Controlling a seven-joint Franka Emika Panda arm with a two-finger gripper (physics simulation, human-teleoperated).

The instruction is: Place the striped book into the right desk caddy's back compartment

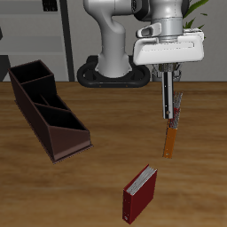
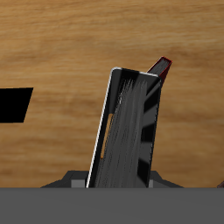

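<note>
Wrist view shows the gripper clamping the striped book, which hides most of the orange-and-red book.

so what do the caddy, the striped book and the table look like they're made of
The desk caddy looks like dark brown wood or plastic with a matte finish: flat panels, no shine. The striped book, held upright in the tool, seems to be thin card or paper with a slightly glossy cover: light streaks show in the wrist view. The table looks like varnished wood, with visible grain.
</note>
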